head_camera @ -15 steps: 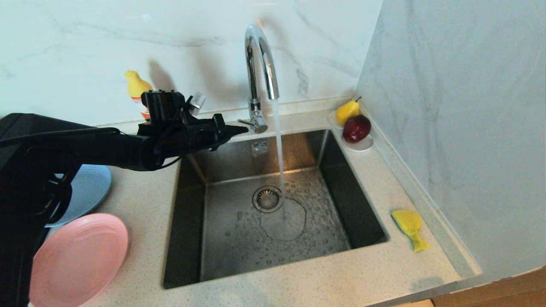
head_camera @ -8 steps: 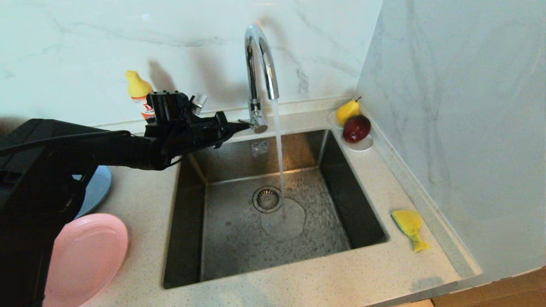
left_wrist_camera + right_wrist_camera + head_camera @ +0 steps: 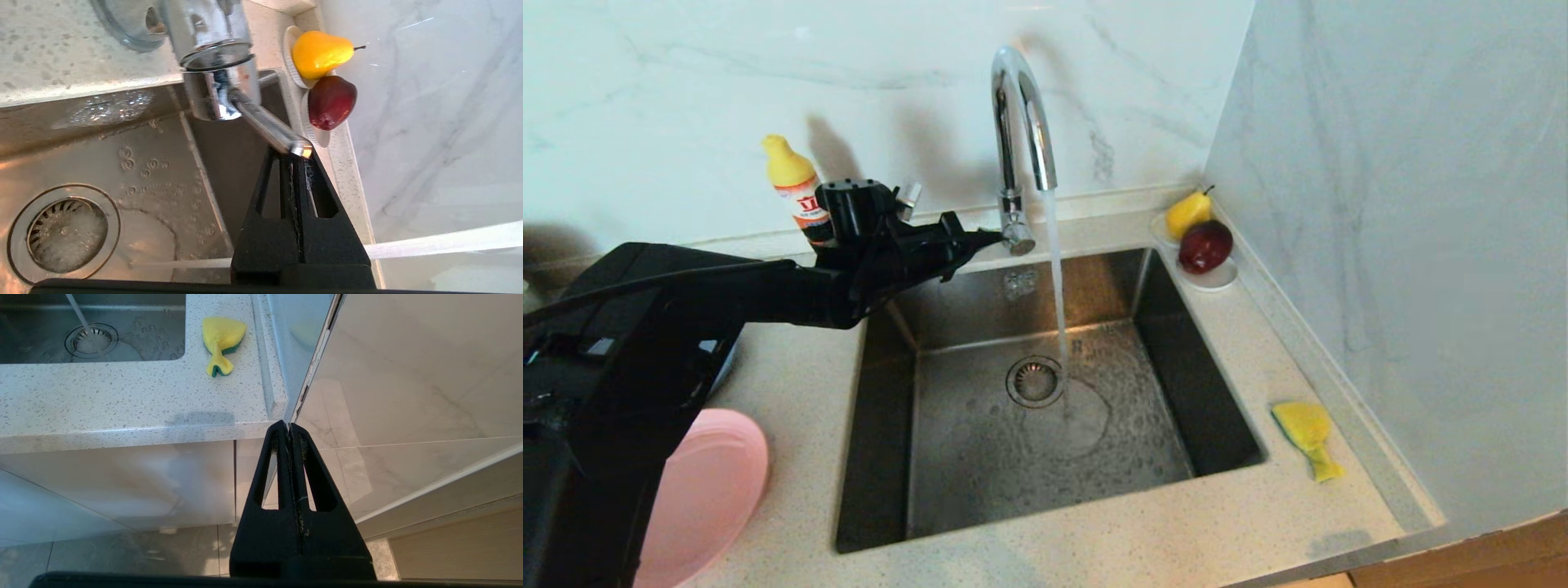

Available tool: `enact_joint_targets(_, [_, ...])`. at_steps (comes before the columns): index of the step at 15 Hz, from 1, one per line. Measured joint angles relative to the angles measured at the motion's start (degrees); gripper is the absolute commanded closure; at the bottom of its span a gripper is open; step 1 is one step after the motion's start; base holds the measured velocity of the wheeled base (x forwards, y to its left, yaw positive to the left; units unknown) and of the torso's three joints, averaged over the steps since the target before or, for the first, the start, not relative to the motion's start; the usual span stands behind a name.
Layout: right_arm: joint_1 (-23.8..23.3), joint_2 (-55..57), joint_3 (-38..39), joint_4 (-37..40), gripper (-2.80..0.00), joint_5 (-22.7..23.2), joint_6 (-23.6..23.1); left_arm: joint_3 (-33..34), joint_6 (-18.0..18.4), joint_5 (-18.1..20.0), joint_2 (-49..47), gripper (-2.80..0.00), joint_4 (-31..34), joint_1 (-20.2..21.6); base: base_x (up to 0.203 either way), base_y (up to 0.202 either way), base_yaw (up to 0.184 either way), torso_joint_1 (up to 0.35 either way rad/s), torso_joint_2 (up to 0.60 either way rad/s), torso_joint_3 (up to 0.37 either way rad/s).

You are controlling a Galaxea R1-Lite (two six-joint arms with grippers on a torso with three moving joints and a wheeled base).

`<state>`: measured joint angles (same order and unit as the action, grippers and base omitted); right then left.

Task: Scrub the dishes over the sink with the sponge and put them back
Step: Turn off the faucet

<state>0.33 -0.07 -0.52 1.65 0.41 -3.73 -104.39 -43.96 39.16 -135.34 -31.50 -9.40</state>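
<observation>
My left gripper [image 3: 990,238] is shut with nothing in it, and its tips [image 3: 297,157] touch the end of the faucet's lever [image 3: 269,128] behind the sink [image 3: 1176,327]. Water [image 3: 1055,278] runs from the spout to the drain [image 3: 1035,380]. The pink plate [image 3: 711,482] lies on the counter at the near left, partly behind my left arm, which hides the other dishes. The yellow sponge [image 3: 1305,433] lies on the counter right of the sink, also in the right wrist view [image 3: 222,341]. My right gripper [image 3: 289,426] is parked shut above the level of the counter's front right corner.
The chrome faucet [image 3: 1017,106] rises behind the sink. A soap bottle [image 3: 796,184] with a yellow cap stands at the back left. A pear [image 3: 1188,211] and a red apple [image 3: 1205,245] sit on a white saucer [image 3: 1217,282] in the back right corner. A marble wall bounds the right side.
My left arm has reached further forward and right, bringing the shut gripper's tips up against the faucet lever; the arm now covers the grey-blue plate. Water keeps running.
</observation>
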Motion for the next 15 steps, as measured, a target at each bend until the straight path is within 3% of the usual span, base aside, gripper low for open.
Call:
enact_joint_targets(4, [0.0,0.0,0.0,0.0,0.0,0.02,-0.01,-0.84,-0.16,-0.32,-1.19,0.0,-0.17,0.06,0.0,0.0,0.0,0.0,0.0,0.0])
enact_joint_targets(8, [0.0,0.0,0.0,0.02,0.0,0.02,0.01,-4.5,-4.22,-3.51,-2.32,0.0,-0.25,0.06,0.0,0.0,0.0,0.0,0.0,0.0])
enact_joint_targets(15, [-0.02,0.0,0.0,0.0,0.0,-0.01,-0.01,-5.32,-4.44,-3.66,-3.33,0.0,-0.99,0.11,0.0,0.0,0.0,0.0,0.0,0.0])
